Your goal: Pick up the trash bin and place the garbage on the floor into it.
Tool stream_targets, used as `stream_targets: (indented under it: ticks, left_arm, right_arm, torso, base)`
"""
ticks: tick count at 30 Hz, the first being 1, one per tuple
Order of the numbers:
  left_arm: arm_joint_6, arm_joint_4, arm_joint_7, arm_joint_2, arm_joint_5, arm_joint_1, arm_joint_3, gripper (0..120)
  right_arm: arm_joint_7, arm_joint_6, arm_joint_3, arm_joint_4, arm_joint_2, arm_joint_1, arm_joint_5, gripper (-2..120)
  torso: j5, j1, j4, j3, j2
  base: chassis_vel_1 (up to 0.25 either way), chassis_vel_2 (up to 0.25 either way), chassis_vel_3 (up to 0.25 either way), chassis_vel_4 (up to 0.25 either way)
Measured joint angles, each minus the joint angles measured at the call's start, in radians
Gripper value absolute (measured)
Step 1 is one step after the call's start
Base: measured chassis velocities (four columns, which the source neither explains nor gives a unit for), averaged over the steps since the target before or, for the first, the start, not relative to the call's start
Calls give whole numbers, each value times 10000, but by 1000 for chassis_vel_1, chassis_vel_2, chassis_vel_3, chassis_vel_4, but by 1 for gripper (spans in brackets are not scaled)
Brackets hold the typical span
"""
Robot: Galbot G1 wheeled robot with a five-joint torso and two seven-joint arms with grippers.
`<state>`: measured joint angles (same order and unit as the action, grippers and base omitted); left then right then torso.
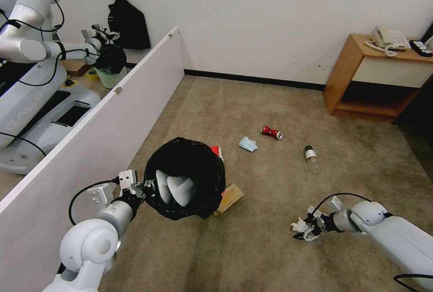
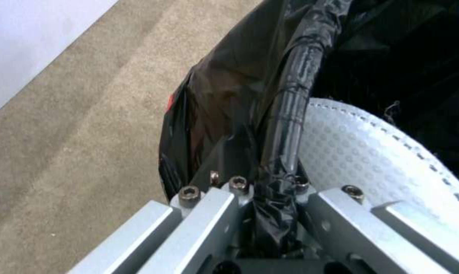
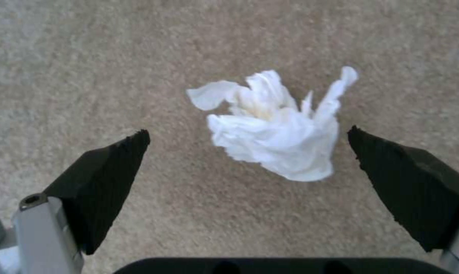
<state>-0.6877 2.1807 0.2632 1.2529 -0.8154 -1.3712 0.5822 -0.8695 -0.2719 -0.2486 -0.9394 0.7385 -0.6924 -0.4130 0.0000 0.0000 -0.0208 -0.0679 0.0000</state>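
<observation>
My left gripper (image 1: 142, 188) is shut on the near rim of the trash bin (image 1: 185, 177), holding it tilted above the floor (image 1: 270, 247). The left wrist view shows my left gripper (image 2: 270, 198) clamped on the bin's (image 2: 224, 99) black bag and rim. White slippers (image 1: 176, 188) lie inside, one slipper (image 2: 361, 160) right by the fingers. My right gripper (image 1: 304, 231) is low and open at a white tissue wad (image 1: 299, 225). The tissue (image 3: 277, 129) lies on the carpet between the black pads (image 3: 107, 171) of the right gripper (image 3: 247, 133). Beyond lie a face mask (image 1: 248, 143), a crushed red can (image 1: 271, 132) and a bottle (image 1: 311, 157).
A cardboard piece (image 1: 229, 198) and a red carton (image 1: 217, 150) peek from behind the bin. A white partition board (image 1: 112, 116) runs along the left, with another robot (image 1: 40, 57) behind it. A wooden nightstand (image 1: 374, 80) stands at the far right wall.
</observation>
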Motion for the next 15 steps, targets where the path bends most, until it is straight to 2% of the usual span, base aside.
stream_targets:
  ticks: [2, 3, 4, 6, 8, 9, 12, 13, 15]
  left_arm:
    - [4, 55, 2, -1, 0, -41, 2, 0]
    - [4, 55, 2, -1, 0, -41, 2, 0]
    - [7, 71, 2, 1, 4, -65, 9, 0]
    - [7, 83, 2, 6, 6, -74, 13, 0]
    - [11, 99, 2, 20, 17, -93, 24, 0]
    - [11, 99, 2, 20, 17, -93, 24, 0]
    - [14, 102, -5, 29, 34, -100, 25, 0]
    - [14, 102, -5, 29, 34, -100, 25, 0]
    - [18, 94, -18, 52, 46, -94, 22, 0]
  right_arm:
    - [159, -1, 18, 12, -9, -1, 48, 92]
    - [159, -1, 18, 12, -9, -1, 48, 92]
    - [196, -1, 29, 51, 8, 31, 50, 83]
    - [200, -1, 38, 56, 11, 46, 50, 80]
    - [220, -1, 41, 69, 11, 74, 48, 68]
    - [220, -1, 41, 69, 11, 74, 48, 68]
    - [258, 6, 35, 101, 25, 121, 26, 53]
    - [258, 6, 35, 101, 25, 121, 26, 53]
    - [298, 25, 25, 120, 38, 131, 8, 42]
  torso:
    - [0, 0, 0, 0, 0]
    - [0, 0, 0, 0, 0]
    - [1, 0, 0, 0, 0]
    - [0, 0, 0, 0, 0]
    - [0, 0, 1, 0, 0]
    - [0, 0, 1, 0, 0]
    - [0, 0, 1, 0, 0]
    - [0, 0, 1, 0, 0]
    - [0, 0, 1, 0, 0]
  base:
    - [0, 0, 0, 0]
    - [0, 0, 0, 0]
    - [0, 0, 0, 0]
    - [0, 0, 0, 0]
    - [0, 0, 0, 0]
    - [0, 0, 0, 0]
    - [0, 0, 0, 0]
    - [0, 0, 0, 0]
    - [0, 0, 0, 0]
